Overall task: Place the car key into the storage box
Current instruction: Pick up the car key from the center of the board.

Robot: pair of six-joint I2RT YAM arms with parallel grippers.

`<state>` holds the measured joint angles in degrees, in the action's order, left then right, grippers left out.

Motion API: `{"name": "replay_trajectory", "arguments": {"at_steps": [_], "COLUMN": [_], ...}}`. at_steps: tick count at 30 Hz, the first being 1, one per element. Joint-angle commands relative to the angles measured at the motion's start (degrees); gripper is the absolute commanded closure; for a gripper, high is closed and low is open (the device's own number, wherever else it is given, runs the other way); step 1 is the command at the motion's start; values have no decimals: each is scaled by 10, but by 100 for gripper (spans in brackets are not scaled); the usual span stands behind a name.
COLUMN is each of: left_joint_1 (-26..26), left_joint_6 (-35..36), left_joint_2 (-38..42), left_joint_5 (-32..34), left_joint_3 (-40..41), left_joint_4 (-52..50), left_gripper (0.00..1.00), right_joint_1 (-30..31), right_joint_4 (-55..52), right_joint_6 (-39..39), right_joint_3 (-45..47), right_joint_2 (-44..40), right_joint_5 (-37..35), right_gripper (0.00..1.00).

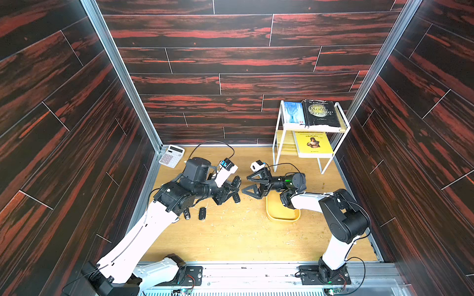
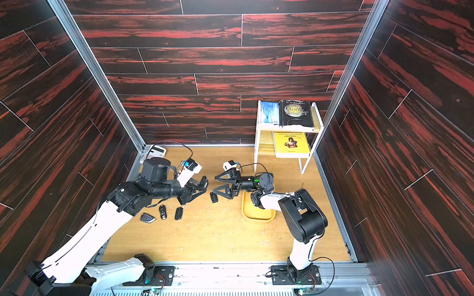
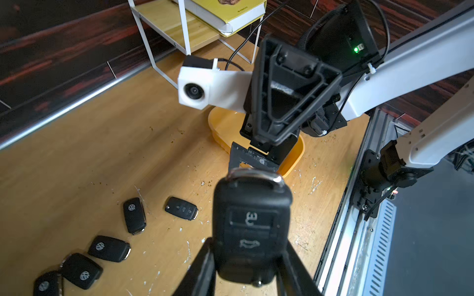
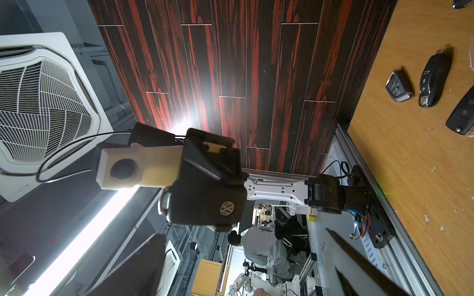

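Left gripper (image 3: 247, 258) clamps a black car key (image 3: 252, 225), facing the wide-open right gripper (image 1: 246, 184) near the yellow storage box (image 1: 282, 218)

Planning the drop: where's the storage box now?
In both top views, the storage box lies right of centre on the table, partly under the right arm, near the white shelf rack.

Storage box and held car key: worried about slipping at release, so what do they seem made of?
Storage box: likely plastic, smooth yellow, soft sheen on its rim. Car key: matte black plastic shell, moulded button icons; shiny, metal-looking ring.
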<state>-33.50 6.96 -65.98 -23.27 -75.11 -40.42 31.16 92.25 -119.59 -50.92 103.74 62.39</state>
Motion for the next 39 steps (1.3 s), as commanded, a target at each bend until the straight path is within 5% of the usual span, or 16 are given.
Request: {"name": "replay_trajectory", "arguments": {"at_steps": [1,18,39], "left_joint_1": [-30,-71,-71], "left_joint_6": [44,126,167], "left_joint_2": [-3,43,64], "left_joint_5": [32,106,77], "left_joint_3": [-17,33,71], "left_joint_4": [-29,21,169], "left_gripper": [66,63,60], "right_joint_1": [11,26,59], "right_joint_4": [149,150,150], "right_joint_6": [-79,-110,-98], "right_joint_3": [-20,-49,-29], "right_joint_2": [8,-22,-68], "right_joint_5": [1,-21,-3], "right_gripper": [2,1,5]}}
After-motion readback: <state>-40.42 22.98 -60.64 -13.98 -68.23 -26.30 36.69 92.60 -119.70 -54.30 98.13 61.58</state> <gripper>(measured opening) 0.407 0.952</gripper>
